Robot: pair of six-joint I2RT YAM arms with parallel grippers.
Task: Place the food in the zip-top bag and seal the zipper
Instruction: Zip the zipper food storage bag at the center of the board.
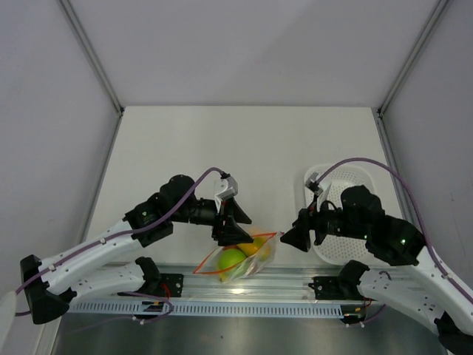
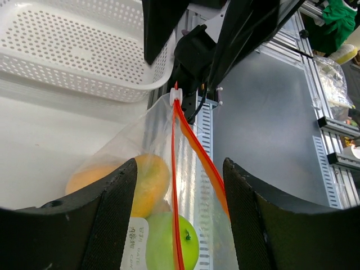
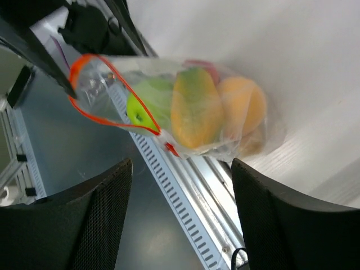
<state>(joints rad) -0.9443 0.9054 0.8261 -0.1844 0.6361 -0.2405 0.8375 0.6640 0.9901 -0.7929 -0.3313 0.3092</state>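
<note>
— Where is the bag lying right now?
— The bag [image 1: 262, 259] is lying at six o'clock on the table [image 1: 222, 148], sagging over the near edge onto the metal rail [image 1: 295, 285]. The green fruit [image 1: 230, 259], the yellow one [image 3: 194, 109], the orange one [image 3: 243, 106] and a red piece [image 3: 203, 65] are all sitting inside.
— And the zipper?
— The zipper [image 2: 174, 169] is gaping, its two strips spreading apart from the white slider [image 2: 175, 95].
— Your pincers?
— My left pincer [image 1: 235, 235] is hovering at the bag's eleven o'clock, fingers [image 2: 112, 225] spread wide, straddling the mouth and gripping nothing. My right pincer [image 1: 288, 238] is hanging at its three o'clock, also wide and holding nothing, with the white tray [image 1: 336, 168] lying under that arm at four o'clock.
</note>
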